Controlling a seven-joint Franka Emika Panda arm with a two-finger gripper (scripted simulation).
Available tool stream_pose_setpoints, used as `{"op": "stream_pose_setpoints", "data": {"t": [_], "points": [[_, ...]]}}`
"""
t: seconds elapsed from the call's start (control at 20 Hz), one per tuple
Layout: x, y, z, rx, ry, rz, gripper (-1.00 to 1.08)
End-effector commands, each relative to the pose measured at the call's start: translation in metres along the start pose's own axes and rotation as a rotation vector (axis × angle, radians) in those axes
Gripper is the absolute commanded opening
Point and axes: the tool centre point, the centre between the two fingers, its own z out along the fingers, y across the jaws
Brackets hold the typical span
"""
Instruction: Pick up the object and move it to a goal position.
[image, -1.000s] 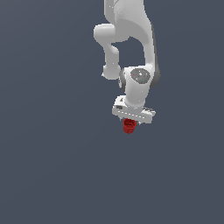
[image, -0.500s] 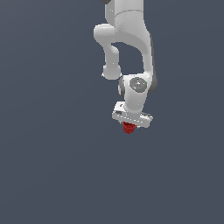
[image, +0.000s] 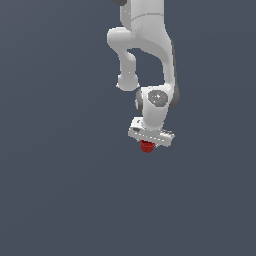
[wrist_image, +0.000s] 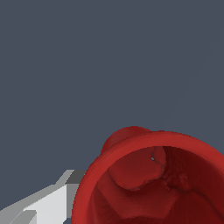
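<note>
The object (image: 147, 146) is a small dark-red cup that pokes out just below the white gripper (image: 148, 142) in the exterior view. The gripper is shut on it and points downward under the white arm. In the wrist view the object (wrist_image: 153, 179) fills much of the picture, its wide rim and hollow inside facing the camera. One white finger (wrist_image: 48, 203) shows beside the rim; the other finger is hidden behind the cup.
The white arm (image: 145, 55) reaches down from the exterior view's top. Around it there is only a flat dark grey-blue surface (image: 60, 190), with no other objects or marker in sight.
The gripper has come down over the object and closed on it. The arm has shifted slightly downward in the exterior view, and the wrist has turned a little.
</note>
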Motion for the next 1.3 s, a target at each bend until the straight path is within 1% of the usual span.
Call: {"op": "stream_pose_setpoints", "data": {"t": [0.0,0.25,0.45,0.6,0.95,1.1,1.25], "points": [[0.0,0.001,0.001,-0.001,-0.001,0.001,-1.0],[0.001,0.001,-0.001,0.0,0.0,0.0,-1.0],[0.004,0.01,-0.01,0.0,0.0,0.0,-1.0],[0.01,0.023,-0.024,0.0,0.0,0.0,-1.0],[0.029,0.065,-0.067,0.0,-0.001,0.001,-1.0],[0.035,0.076,-0.079,0.0,-0.001,0.001,-1.0],[0.038,0.082,-0.085,0.0,-0.001,0.001,-1.0]]}}
